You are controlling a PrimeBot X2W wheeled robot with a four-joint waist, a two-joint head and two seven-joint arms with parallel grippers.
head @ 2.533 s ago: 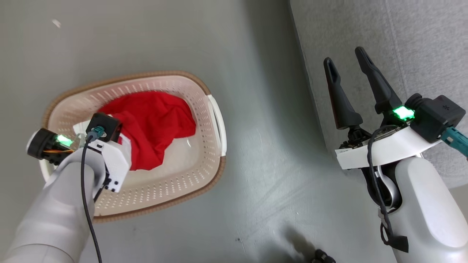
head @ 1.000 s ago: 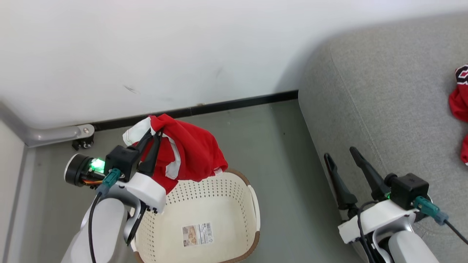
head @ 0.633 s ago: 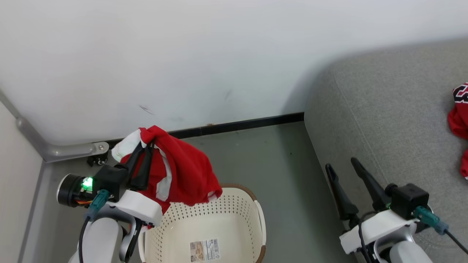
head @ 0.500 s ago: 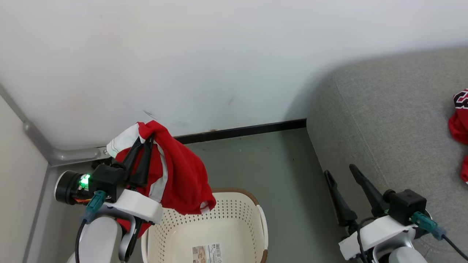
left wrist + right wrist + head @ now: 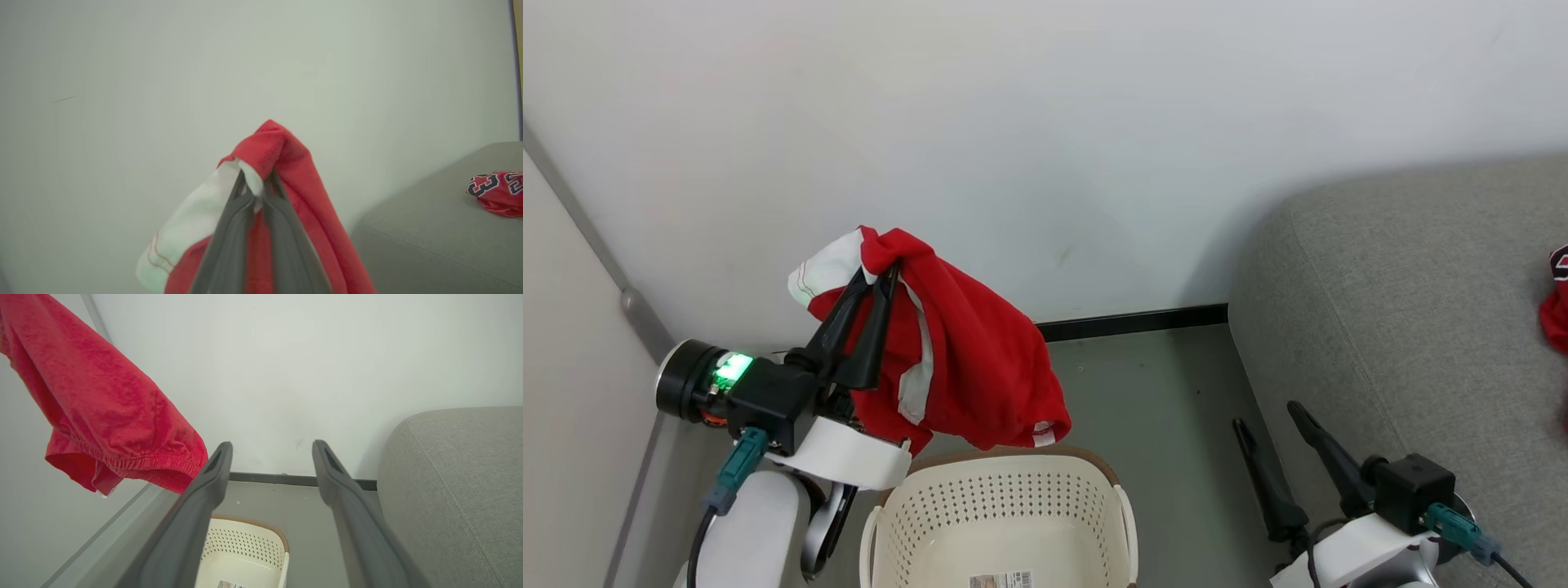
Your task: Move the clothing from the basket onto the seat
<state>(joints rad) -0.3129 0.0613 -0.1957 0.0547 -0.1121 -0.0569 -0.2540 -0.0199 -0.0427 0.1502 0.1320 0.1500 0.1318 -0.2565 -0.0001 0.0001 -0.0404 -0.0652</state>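
Note:
My left gripper (image 5: 880,276) is shut on a plain red garment with white trim (image 5: 976,367), which hangs in the air above the cream basket (image 5: 1005,510). The left wrist view shows the same red garment (image 5: 302,179) pinched between the closed fingers of my left gripper (image 5: 257,192). The red garment (image 5: 102,404) dangles at the upper left of the right wrist view, over the basket (image 5: 245,547). A red jersey (image 5: 496,192) with a number lies on the grey seat (image 5: 1405,327). My right gripper (image 5: 1267,416) stands open and empty beside the seat's front edge.
A white wall (image 5: 1045,122) rises close behind the basket, with a black baseboard (image 5: 1131,321) at its foot. A grey rail (image 5: 596,245) runs along the corner at the left. Grey floor (image 5: 1168,457) lies between basket and seat.
The left gripper has lifted the red garment out of the basket and higher, slightly rightward. The camera has tilted up, so the basket sits lower in view. The right gripper stays open.

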